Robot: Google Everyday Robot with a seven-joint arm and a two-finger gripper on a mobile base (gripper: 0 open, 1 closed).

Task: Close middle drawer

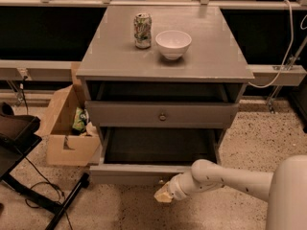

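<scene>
The middle drawer [129, 174] is the grey drawer pulled out from the cabinet, low in the camera view. Its long shallow box is dark and looks empty. Its small knob [160, 180] shows at the lower edge of the front. My gripper [163, 194] is at the end of the white arm [225, 178], which comes in from the lower right. The gripper sits just below and in front of the drawer front, by the knob, touching or nearly touching it. The upper drawer [162, 116] with its round knob sits almost flush. The lowest drawer is hidden under the open one.
A green can [142, 30] and a white bowl [173, 43] stand on the cabinet top [110, 56]. An open cardboard box [64, 128] with litter sits on the floor at the left. A black stand and cables [29, 176] lie at the lower left. Speckled floor lies to the right.
</scene>
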